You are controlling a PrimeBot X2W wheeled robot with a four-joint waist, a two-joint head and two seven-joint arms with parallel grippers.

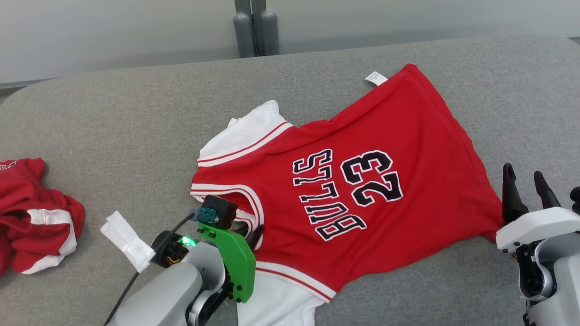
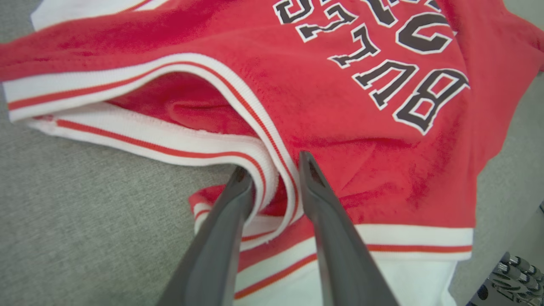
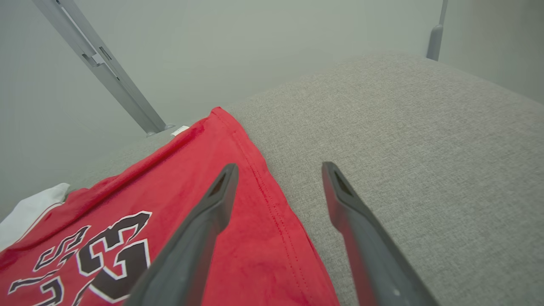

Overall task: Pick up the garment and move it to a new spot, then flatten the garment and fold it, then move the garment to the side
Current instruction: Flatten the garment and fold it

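Left gripper [image 2: 274, 169] pinched the neck trim [image 2: 238, 83] of the jersey [image 1: 408, 149] on the grey cushion [image 1: 113, 136]; its length ran rightward, where the right gripper [image 1: 523, 171] hung spread wide beside the hem [image 3: 276, 212].

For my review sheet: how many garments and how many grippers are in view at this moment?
Garments: 2 (red Bulls jersey, crumpled red garment at left)
Grippers: 2 (left gripper, right gripper)
Total: 4
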